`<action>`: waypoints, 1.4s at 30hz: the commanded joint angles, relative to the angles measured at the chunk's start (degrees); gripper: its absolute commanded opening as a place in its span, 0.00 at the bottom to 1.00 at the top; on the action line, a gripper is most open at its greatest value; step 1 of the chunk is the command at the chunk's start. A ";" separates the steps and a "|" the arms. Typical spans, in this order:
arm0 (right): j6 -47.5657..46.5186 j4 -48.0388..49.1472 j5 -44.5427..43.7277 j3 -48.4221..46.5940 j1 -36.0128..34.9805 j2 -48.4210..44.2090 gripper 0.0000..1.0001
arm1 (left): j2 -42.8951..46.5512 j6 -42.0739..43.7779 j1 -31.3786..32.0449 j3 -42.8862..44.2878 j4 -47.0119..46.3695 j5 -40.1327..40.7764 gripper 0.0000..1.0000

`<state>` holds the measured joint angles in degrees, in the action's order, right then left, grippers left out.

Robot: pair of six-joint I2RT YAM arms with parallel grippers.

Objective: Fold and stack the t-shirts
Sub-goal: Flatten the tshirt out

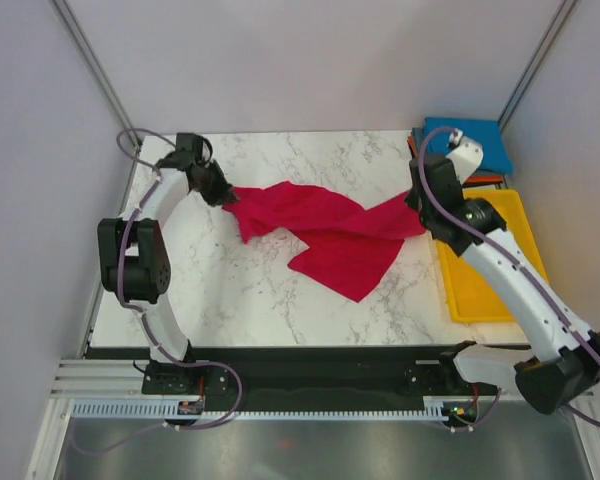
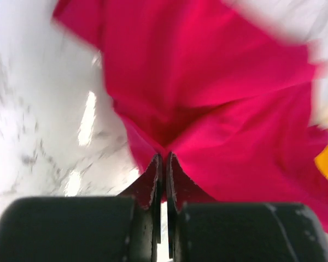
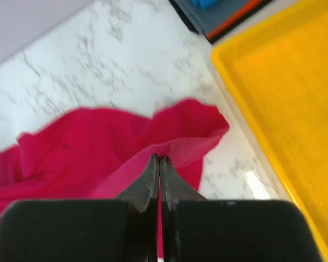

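So the red t-shirt is strung out across the far half of the white marble surface, pulled between the 2 arms and twisted a bit in the middle, with a big flap spilling toward the near side around the centre. The left gripper is at the shirt's left end. In its wrist view the jaws are pinched right together with red cloth bunching at the tips, so it's clamped on the shirt. That view is pretty blurry though, so I can't say which part of the shirt it has. The right gripper is at the other end, just beside the yellow tray, and its wrist view shows the same deal: jaws squeezed together on a folded edge of the red fabric. Can't really tell if the middle of the shirt is resting on the surface or slightly lifted. In the far right corner, behind the tray, are the folded tees, blue on top with dark grey and orange layers peeking out at the edge.
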<state>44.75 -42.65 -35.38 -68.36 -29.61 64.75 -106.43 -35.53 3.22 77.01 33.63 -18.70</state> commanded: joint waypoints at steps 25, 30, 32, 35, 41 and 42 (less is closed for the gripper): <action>-13.12 0.64 35.27 5.84 14.40 -9.28 0.00 | 29.43 8.37 -0.23 -21.55 6.63 14.00 0.57; -9.68 4.95 41.62 17.29 14.40 -16.58 0.00 | 30.49 3.72 -5.33 -24.27 3.73 12.72 0.63; -9.60 4.77 41.18 17.29 14.40 -18.07 0.00 | 31.63 2.40 -7.61 -26.64 1.36 12.37 0.63; -9.59 4.86 41.53 16.50 14.40 -18.78 0.00 | 33.04 1.78 -11.82 -29.98 -2.41 9.65 0.63; -9.07 6.26 42.85 17.81 14.40 -17.82 0.00 | 28.65 1.43 -14.12 -32.80 -4.10 1.48 0.56; -9.07 6.44 42.67 17.99 14.40 -17.73 0.00 | 29.26 1.17 -13.69 -32.98 -3.83 1.56 0.55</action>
<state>34.76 -39.48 6.07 -50.06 -15.27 46.89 -77.28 -32.32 -11.11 44.51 32.60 -12.62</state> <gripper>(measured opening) 0.009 0.562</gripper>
